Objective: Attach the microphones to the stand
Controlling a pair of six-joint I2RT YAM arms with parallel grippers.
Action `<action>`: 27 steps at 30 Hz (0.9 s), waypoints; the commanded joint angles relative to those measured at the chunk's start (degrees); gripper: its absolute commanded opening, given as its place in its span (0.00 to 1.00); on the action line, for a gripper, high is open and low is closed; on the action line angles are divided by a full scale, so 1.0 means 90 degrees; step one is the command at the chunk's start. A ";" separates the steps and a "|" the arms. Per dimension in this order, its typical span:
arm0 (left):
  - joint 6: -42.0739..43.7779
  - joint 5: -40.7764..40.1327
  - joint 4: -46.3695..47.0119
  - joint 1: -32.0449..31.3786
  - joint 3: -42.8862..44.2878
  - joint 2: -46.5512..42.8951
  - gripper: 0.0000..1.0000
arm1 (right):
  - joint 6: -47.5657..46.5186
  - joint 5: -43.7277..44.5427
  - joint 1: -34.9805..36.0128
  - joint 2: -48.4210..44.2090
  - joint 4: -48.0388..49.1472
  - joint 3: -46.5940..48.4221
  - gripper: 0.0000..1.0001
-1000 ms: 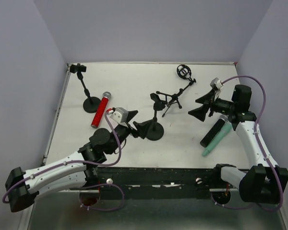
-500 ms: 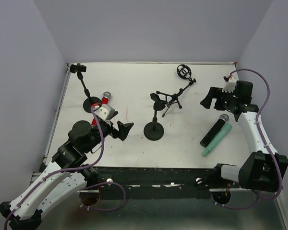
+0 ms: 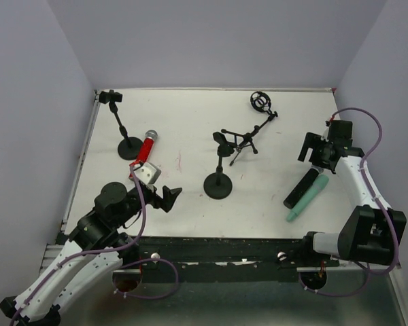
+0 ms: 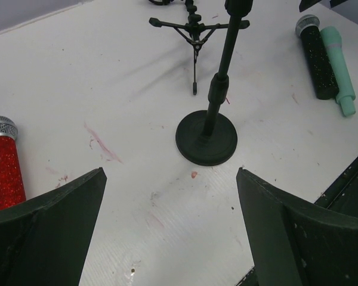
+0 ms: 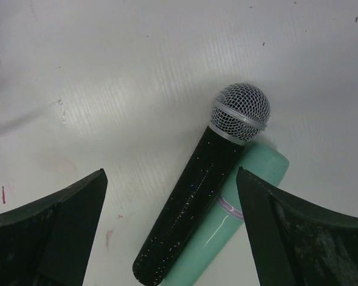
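Near the left, the red microphone [image 3: 145, 149] [image 4: 3, 164] lies flat beside the round base of a stand [image 3: 129, 147]. The black microphone [image 3: 301, 188] [image 5: 206, 185] and the mint-green microphone [image 3: 308, 199] [image 5: 238, 220] lie side by side, touching, at the right. A second round-base stand [image 3: 217, 185] [image 4: 206, 138] rises mid-table with its clip bare. My left gripper [image 3: 164, 198] [image 4: 170, 173] is open over bare table, between the red microphone and this stand. Above the black microphone, my right gripper [image 3: 311, 155] [image 5: 170, 173] hangs open, holding nothing.
A tripod stand [image 3: 245, 139] [image 4: 194, 27] with a ring shock mount [image 3: 260, 102] stands behind the middle stand. Purple walls close in the left, back and right. The table's near edge [image 3: 224, 239] runs along a black rail.
My left arm has pulled back toward the near left, away from the middle stand. My right gripper has swung right and now points down over the black and green microphones.
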 commanded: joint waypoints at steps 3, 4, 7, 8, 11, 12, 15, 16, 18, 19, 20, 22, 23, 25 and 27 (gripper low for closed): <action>0.0081 -0.0015 0.0056 0.0041 -0.0062 -0.0325 0.98 | 0.0045 0.0532 -0.0138 0.0052 -0.0254 -0.0121 0.97; 0.0081 -0.0025 0.0056 0.0041 -0.0071 -0.0345 0.98 | 0.0045 0.0542 -0.0167 0.0042 -0.0254 -0.0130 0.97; 0.0072 -0.0035 0.0056 0.0031 -0.0081 -0.0365 0.98 | 0.0036 0.0542 -0.0265 0.0003 -0.0245 -0.0179 0.97; 0.0081 -0.0025 0.0056 0.0041 -0.0081 -0.0365 0.98 | 0.0036 0.0542 -0.0294 -0.0016 -0.0235 -0.0208 0.97; 0.0071 -0.0025 0.0037 0.0031 -0.0091 -0.0365 0.98 | 0.0006 0.0474 -0.0324 -0.0055 -0.0118 -0.0277 0.97; 0.0062 -0.0035 0.0037 0.0031 -0.0091 -0.0345 0.98 | 0.0016 0.0426 -0.0324 -0.0075 -0.0098 -0.0287 0.97; -0.0026 -0.0025 0.0008 0.0041 -0.0062 -0.0287 0.98 | 0.0006 0.0211 -0.0343 -0.0114 0.0019 -0.0297 0.97; -0.0046 -0.0025 0.0007 0.0041 -0.0071 -0.0257 0.99 | -0.0013 0.0201 -0.0343 -0.0133 0.0039 -0.0306 0.97; -0.0123 0.0004 -0.0002 0.0109 -0.0042 -0.0199 0.98 | -0.0023 0.0027 -0.0343 -0.0104 0.0078 -0.0306 0.97; -0.0163 0.0081 -0.0022 0.0167 -0.0033 -0.0150 0.98 | -0.0052 -0.0004 -0.0343 -0.0104 0.0088 -0.0297 0.97; -0.0221 0.0198 -0.0003 0.0255 -0.0013 -0.0111 0.98 | -0.0081 -0.0034 -0.0343 -0.0114 0.0097 -0.0287 0.97; -0.0338 0.0423 0.0017 0.0489 0.0036 0.0035 0.98 | -0.0208 -0.0286 -0.0343 -0.0240 0.0165 -0.0267 0.97; -0.0397 0.0608 0.0007 0.0645 0.0075 0.0142 0.98 | -0.0373 -0.0471 -0.0343 -0.0318 0.0156 -0.0200 0.97; -0.0553 0.1075 0.0027 0.1210 0.0143 0.0415 0.98 | -0.0880 -0.1212 -0.0343 -0.0484 0.0117 -0.0053 0.98; -0.0777 0.1574 0.0085 0.1708 0.0250 0.0864 0.98 | -0.1572 -0.2244 -0.0353 -0.0680 0.0243 0.0016 0.99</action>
